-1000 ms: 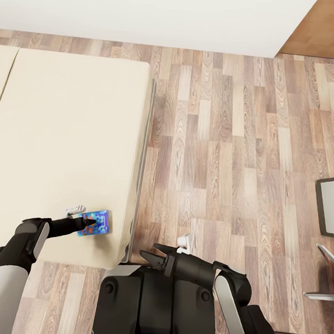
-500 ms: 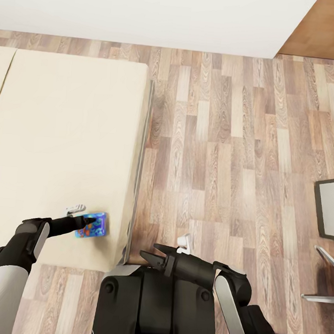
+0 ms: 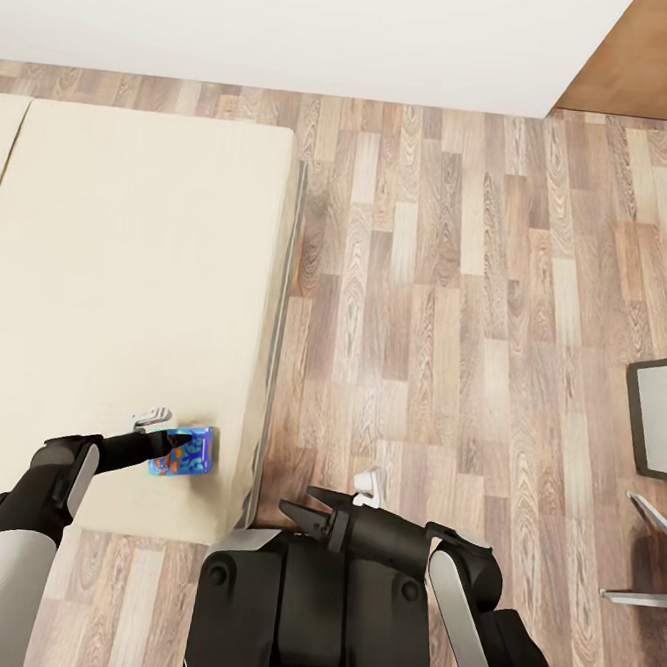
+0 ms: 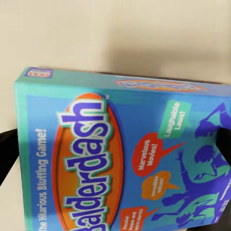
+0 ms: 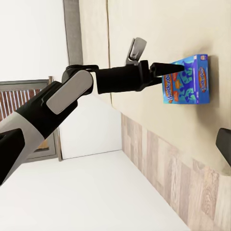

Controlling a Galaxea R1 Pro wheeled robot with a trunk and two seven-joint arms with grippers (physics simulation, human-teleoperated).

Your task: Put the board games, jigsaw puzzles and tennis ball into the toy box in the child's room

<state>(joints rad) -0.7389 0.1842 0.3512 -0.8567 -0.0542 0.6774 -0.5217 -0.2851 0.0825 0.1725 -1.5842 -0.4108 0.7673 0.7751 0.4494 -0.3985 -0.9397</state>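
Board game: a blue box (image 3: 183,451) printed "Balderdash" lay flat on the beige mattress, near the bed's corner closest to the robot and just in from its floor-side edge; also seen at (image 4: 120,163) and (image 5: 188,80).
Left fingers: the left gripper (image 3: 172,444) reached out over the box; in the right wrist view (image 5: 174,70) a dark finger lay across the cover's upper part. In the left wrist view dark shapes stood at either side of the box, so the fingers were spread about it, but whether they pressed on it could not be told.
Left arm: black forearm (image 3: 114,452) stretched low over the mattress from the grey-white upper arm.
Right fingers: the right gripper (image 3: 300,509) hung in front of the trunk over the floor, beside the bed's corner; its dark fingers were parted, with nothing between them.
Bed: plain beige mattress (image 3: 116,286) with a grey strip along its floor-side edge.
Floor: wood planks (image 3: 455,313), running up to a white wall (image 3: 298,25).
Far right: a dark-framed grey panel (image 3: 660,411) stood at the edge of the head view, well apart from the bed.
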